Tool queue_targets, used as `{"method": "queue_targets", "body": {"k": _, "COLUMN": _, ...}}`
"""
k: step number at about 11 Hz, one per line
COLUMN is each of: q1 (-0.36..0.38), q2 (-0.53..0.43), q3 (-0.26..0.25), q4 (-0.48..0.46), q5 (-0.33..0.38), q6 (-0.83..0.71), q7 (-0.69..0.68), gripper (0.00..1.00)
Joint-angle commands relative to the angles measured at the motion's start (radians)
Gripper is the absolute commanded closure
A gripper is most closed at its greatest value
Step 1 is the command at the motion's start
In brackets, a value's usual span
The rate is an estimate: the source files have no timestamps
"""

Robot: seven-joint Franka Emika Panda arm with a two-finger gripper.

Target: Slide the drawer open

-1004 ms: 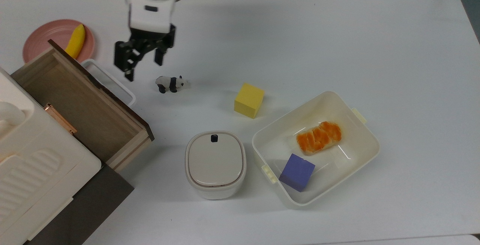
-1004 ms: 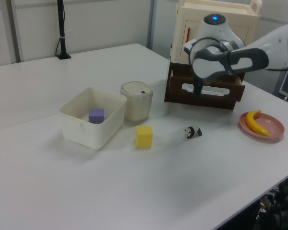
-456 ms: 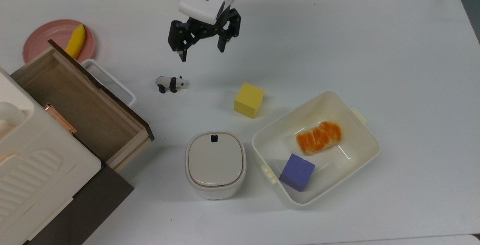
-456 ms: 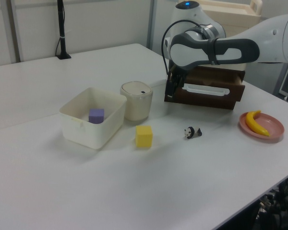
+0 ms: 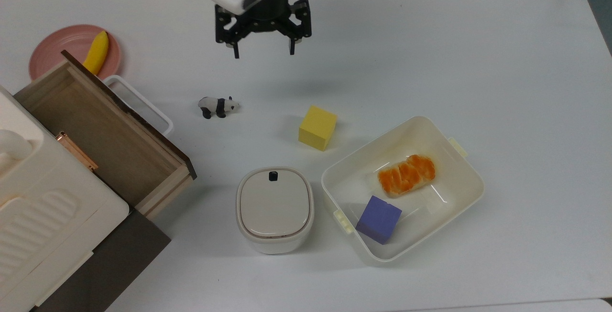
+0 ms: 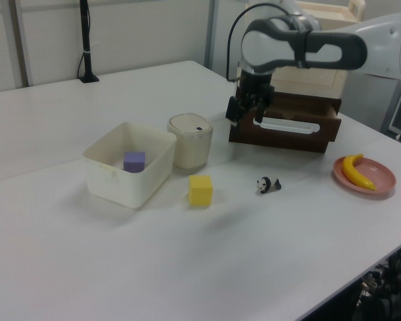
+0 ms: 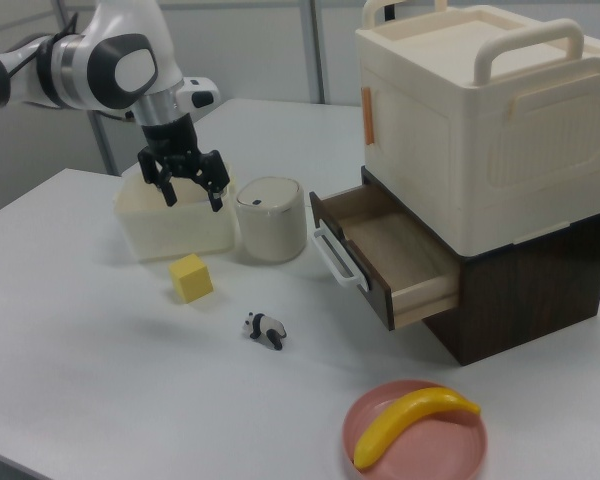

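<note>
Drawer (image 5: 103, 130) pulled out of its dark cabinet is standing open, its white loop handle (image 5: 138, 104) facing the table, while the gripper (image 5: 263, 54) is hanging empty in the air well apart from it, fingers spread wide. Below the gripper in the top view, a panda figurine (image 5: 217, 107) and a yellow cube (image 5: 317, 127) are lying on the white table (image 5: 430, 49). A banana (image 5: 97, 52) is resting on a pink plate (image 5: 57, 44) just beside the drawer.

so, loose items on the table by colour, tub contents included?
Yellow: 2, foam cube, banana
Purple: 1, cube in cream tub
Orange: 1, bread piece in tub
Black-and-white: 1, panda figurine
Total: 5
</note>
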Motion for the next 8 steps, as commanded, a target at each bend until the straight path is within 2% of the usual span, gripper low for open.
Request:
{"method": "queue_targets", "body": {"k": 1, "q1": -0.022, "q2": -0.029, "q3": -0.012, "q4": 0.007, "q5": 0.034, "q6": -0.081, "q7": 0.087, "gripper": 0.00}}
{"method": "queue_targets", "body": {"k": 4, "q1": -0.041, "q2": -0.037, "q3": -0.015, "q4": 0.060, "q5": 0.024, "q6": -0.150, "q7": 0.072, "gripper": 0.00}}
{"method": "queue_targets", "body": {"k": 8, "q1": -0.039, "q2": -0.040, "q3": -0.013, "q4": 0.062, "q5": -0.016, "q6": -0.175, "q7": 0.059, "gripper": 0.00}}
